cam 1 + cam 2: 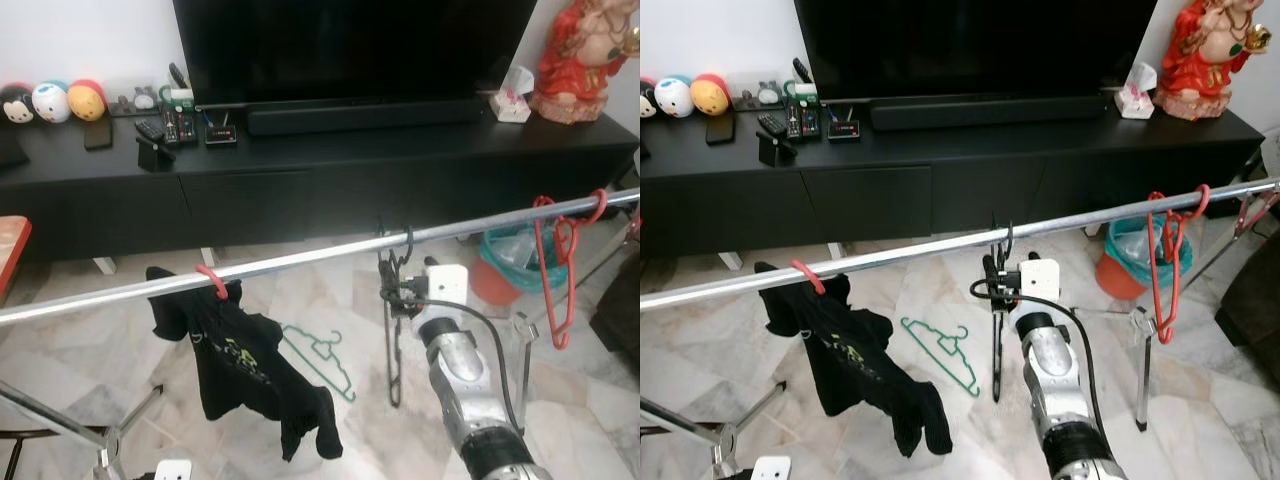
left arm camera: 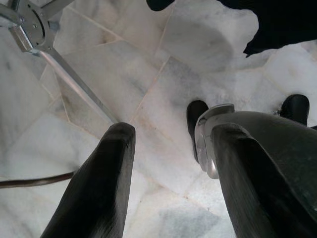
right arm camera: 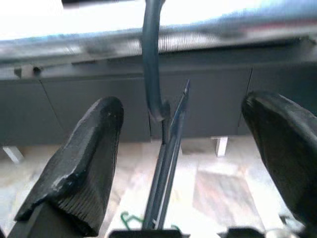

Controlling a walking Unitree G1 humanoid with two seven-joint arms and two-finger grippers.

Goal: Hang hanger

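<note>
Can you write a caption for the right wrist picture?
The right gripper open around a dark hanger whose hook sits over the silver rail.

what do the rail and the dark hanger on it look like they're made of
The rail looks like polished metal: silver, round, with bright glints along it. The dark hanger, hooked over the rail between the right gripper's open fingers, looks like thin painted or coated wire, or perhaps plastic; its smooth grey hook doesn't settle which.
</note>
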